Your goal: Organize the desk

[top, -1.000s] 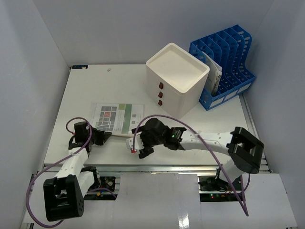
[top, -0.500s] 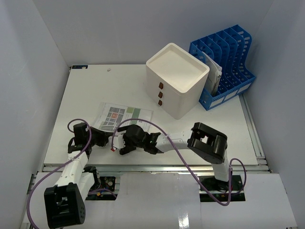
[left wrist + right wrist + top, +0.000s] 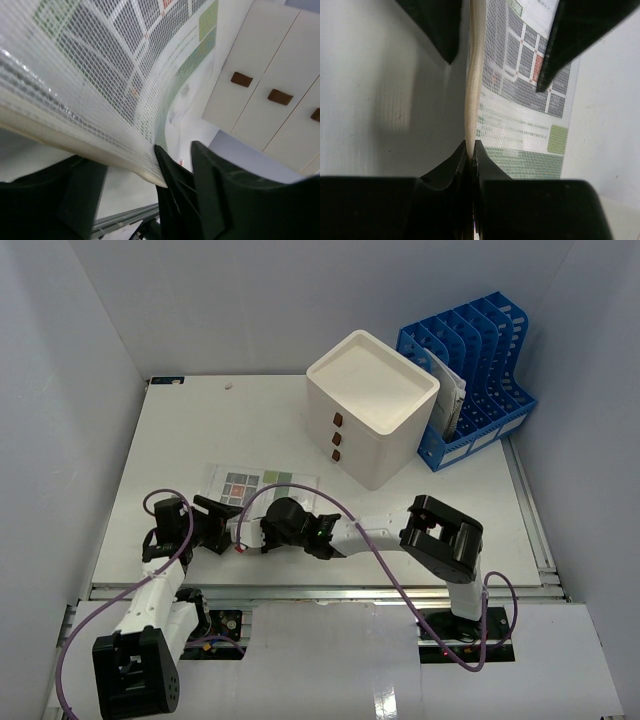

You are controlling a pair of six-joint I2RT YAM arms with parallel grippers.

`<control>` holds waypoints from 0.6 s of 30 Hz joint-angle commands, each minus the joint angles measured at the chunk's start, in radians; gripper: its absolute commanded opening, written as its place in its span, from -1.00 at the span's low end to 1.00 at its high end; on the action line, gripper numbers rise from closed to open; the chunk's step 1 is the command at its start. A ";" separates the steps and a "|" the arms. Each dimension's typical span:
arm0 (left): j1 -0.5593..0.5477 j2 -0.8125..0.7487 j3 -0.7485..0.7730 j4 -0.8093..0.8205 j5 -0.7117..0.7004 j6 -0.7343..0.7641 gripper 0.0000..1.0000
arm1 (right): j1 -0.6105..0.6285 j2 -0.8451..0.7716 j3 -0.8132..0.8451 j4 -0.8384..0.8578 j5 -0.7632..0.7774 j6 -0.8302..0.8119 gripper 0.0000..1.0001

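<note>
A clear mesh document pouch point(image 3: 258, 486) with a printed sheet inside lies near the front of the white desk point(image 3: 200, 425). Its cream zip edge point(image 3: 474, 75) is raised. My right gripper point(image 3: 254, 536) is shut on that edge, and in the right wrist view its jaws point(image 3: 470, 146) pinch the cream strip. My left gripper point(image 3: 222, 525) stands open around the same edge, its two fingers point(image 3: 440, 25) apart on either side. In the left wrist view the pouch point(image 3: 100, 65) fills the upper left, and the left gripper point(image 3: 142, 156) holds nothing.
A white three-drawer box point(image 3: 372, 405) stands at the back centre, also seen from the left wrist point(image 3: 270, 90). A blue slotted file rack point(image 3: 470, 365) with papers stands to its right. A metal rail point(image 3: 320, 588) runs along the desk's front edge.
My right gripper has closed on the pouch's cream edge. My left gripper has opened and let go of it. The pouch shifted slightly right.
</note>
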 commanded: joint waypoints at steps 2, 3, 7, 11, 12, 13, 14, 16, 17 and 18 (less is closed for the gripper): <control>0.000 -0.018 0.023 -0.042 -0.024 0.032 0.70 | -0.006 -0.098 0.006 0.008 -0.054 0.059 -0.84; 0.000 -0.019 0.024 -0.046 -0.030 0.030 0.70 | -0.006 -0.105 0.006 0.005 -0.057 0.063 -0.84; 0.000 0.037 0.052 -0.060 -0.086 0.041 0.62 | -0.006 -0.149 0.017 -0.047 -0.101 0.082 -0.85; 0.000 0.108 0.095 -0.051 -0.118 0.044 -0.13 | -0.006 -0.206 0.014 -0.121 -0.159 0.068 -0.85; 0.000 0.114 0.103 -0.043 -0.118 0.047 -0.35 | -0.006 -0.214 0.009 -0.135 -0.165 0.063 -0.84; 0.000 0.113 0.111 -0.033 -0.118 0.050 -0.53 | -0.006 -0.224 0.005 -0.150 -0.174 0.060 -0.71; 0.000 0.110 0.118 -0.023 -0.118 0.054 -0.70 | -0.006 -0.234 0.002 -0.169 -0.182 0.056 -0.58; 0.000 0.086 0.132 0.020 -0.115 0.108 -0.98 | -0.006 -0.248 0.003 -0.237 -0.208 0.038 -0.19; 0.000 0.073 0.134 0.037 -0.104 0.130 -1.00 | -0.007 -0.254 0.014 -0.292 -0.224 0.022 -0.08; 0.000 0.058 0.136 0.057 -0.090 0.162 -1.00 | -0.007 -0.260 0.031 -0.354 -0.241 0.008 0.04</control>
